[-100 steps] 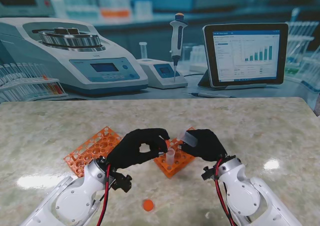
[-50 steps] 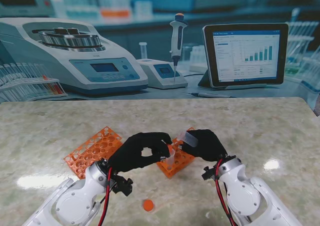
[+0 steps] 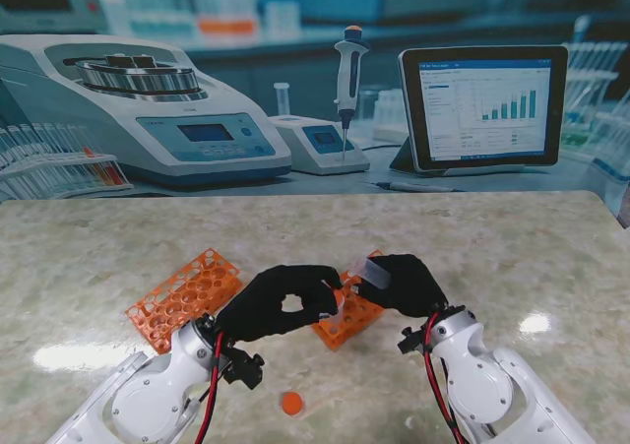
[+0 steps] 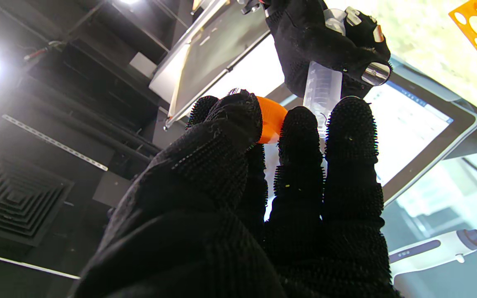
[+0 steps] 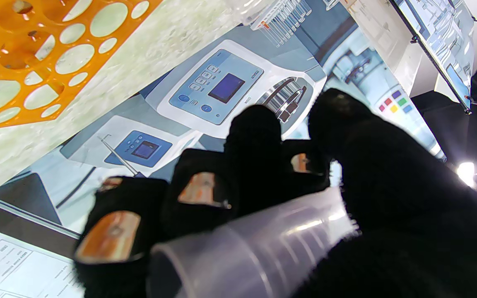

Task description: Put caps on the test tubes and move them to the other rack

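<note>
Marbled stone: the tabletop [image 3: 512,257], pale and glossy, carries both racks and the arms' work.
Left rack: orange rack [image 3: 183,295], lying farther left on the tabletop, apart from the hands; no tube visible in it, so probably the destination.
Right rack: second orange rack [image 3: 356,311], just under the two hands, mostly hidden by them; whether it holds more tubes cannot be told.
Right hand: the right hand [image 3: 406,283] is wrapped around a clear test tube [image 5: 259,248], gripping it at mid-body and tilted, open mouth offered toward the left hand.
Left hand: the left hand [image 3: 279,301] pinches an orange cap [image 4: 271,120] between thumb and fingertips, other fingers curled; cap sits just beside the tube's mouth, not yet seated as far as can be seen.
Step in hand: judged to be capping, one hand steadying while the other brings the cap.
Spare cap: a loose orange cap [image 3: 291,403] lies on the tabletop nearer the robot, between the arms.
</note>
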Robot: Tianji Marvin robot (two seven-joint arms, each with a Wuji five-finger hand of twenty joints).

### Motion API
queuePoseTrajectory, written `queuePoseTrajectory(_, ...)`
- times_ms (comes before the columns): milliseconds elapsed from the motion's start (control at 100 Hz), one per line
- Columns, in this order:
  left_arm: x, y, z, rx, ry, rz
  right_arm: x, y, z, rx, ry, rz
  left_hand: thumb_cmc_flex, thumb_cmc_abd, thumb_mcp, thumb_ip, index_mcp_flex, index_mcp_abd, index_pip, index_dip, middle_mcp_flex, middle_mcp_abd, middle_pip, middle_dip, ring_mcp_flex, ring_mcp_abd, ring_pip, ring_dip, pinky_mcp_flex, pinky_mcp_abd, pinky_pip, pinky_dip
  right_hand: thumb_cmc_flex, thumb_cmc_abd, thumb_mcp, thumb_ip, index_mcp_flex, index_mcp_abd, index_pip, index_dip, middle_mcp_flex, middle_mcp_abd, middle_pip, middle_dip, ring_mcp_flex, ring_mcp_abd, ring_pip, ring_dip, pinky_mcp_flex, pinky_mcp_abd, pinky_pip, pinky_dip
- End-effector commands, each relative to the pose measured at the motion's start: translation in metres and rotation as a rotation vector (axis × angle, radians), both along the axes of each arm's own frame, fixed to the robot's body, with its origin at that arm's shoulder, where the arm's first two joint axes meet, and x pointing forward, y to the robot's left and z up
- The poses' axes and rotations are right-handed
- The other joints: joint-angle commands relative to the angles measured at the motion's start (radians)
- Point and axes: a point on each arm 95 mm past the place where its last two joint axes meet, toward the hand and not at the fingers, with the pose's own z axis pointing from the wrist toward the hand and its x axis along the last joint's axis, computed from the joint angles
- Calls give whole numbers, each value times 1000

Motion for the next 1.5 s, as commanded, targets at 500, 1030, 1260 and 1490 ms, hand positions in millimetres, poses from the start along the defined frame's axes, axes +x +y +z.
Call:
queuePoseTrajectory(500, 2, -6, -3, -1, 17, -6, -1, 0, -3, 2, 7, 1, 97, 57, 14, 42, 3, 17, -14, 12, 33, 31, 62, 34, -8, -45, -25, 15, 1, -14, -22, 33, 52, 12, -3, 4, 33, -59, 39, 42, 17, 64, -3, -3, 52, -147, 127, 25, 35, -38, 119, -17)
queuePoseTrajectory(1030, 7, -14, -5, 1, 30, -13, -2, 1, -2, 3, 6, 2, 97, 56, 13, 40, -2, 12, -3, 20, 35, 26, 65, 35, -7, -49, -24, 13, -3, -14, -20, 36, 53, 12, -4, 4, 33, -59, 39, 42, 18, 65, -3, -3, 52, -148, 126, 25, 35, -38, 119, -17)
queuePoseTrajectory(1260, 8, -15, -4, 2, 31, -13, -3, 1, -2, 4, 6, 1, 97, 55, 13, 40, -3, 9, 0, 21, 36, 24, 65, 37, -7, -50, -23, 13, -4, -13, -19, 36, 53, 13, -3, 3, 33, -59, 39, 42, 17, 65, -3, -3, 52, -148, 126, 25, 35, -38, 119, -17)
queuePoseTrajectory(1490, 10, -16, -3, 3, 25, -9, -2, 1, -2, 4, 7, 2, 97, 57, 12, 40, -4, 7, 1, 20, 36, 24, 64, 37, -7, -49, -22, 13, -6, -12, -18, 36, 53, 13, -4, 3, 33, -59, 39, 42, 18, 63, -3, -3, 52, -148, 126, 25, 35, -38, 119, -17)
